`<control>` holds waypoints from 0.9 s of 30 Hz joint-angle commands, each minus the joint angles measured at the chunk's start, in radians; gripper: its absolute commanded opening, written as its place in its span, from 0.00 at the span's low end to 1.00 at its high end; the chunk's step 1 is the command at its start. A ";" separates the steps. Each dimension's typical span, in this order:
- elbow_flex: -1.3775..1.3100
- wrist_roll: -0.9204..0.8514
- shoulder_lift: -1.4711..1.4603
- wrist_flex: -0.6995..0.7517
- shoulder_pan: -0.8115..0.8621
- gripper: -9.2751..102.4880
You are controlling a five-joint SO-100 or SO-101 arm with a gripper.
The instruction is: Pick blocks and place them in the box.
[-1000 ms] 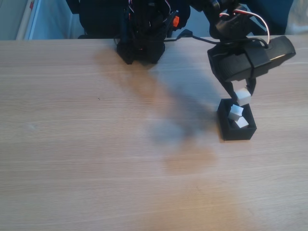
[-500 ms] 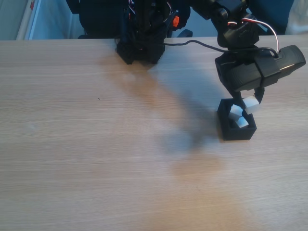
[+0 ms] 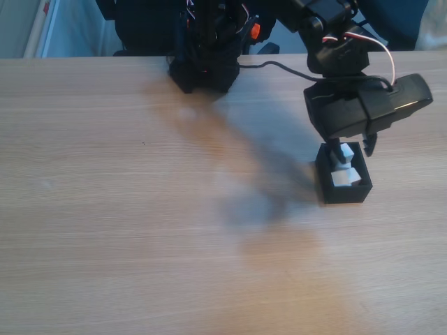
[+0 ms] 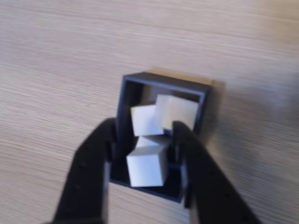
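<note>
The black box [image 3: 346, 193] stands on the wooden table at the right of the fixed view, with white blocks [image 3: 342, 179] piled inside it. The wrist view looks down into the box [image 4: 163, 82], where several blocks lie jumbled: one block [image 4: 147, 167] rests on top nearest the camera, others [image 4: 145, 119] behind it. My gripper [image 3: 353, 148] hangs directly over the box's far end. Its black fingers [image 4: 100, 158] straddle the pile in the wrist view, and a gap shows beside the top block, so the gripper [image 4: 144, 125] is open.
The arm's black base [image 3: 202, 70] sits at the table's back edge, with a cable [image 3: 286, 68] running to the right from it. Bare wooden tabletop [image 3: 140, 209] stretches left and in front of the box. The table's rear edge lies just behind the base.
The gripper carried a white block over the box, lowered and let it go. That block now lies in the box with the others.
</note>
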 commanded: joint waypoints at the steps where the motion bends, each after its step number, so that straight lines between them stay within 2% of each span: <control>1: 0.025 -0.003 0.097 -0.002 -0.003 0.17; 4: 0.121 -0.006 0.190 0.011 -0.002 0.08; 8: 0.313 -0.040 0.350 0.023 0.011 0.08; 15: 0.666 -0.275 0.673 -0.029 0.063 0.08; 21: 0.994 -0.549 1.045 -0.048 0.199 0.08; 27: 1.249 -0.632 1.359 0.034 0.348 0.08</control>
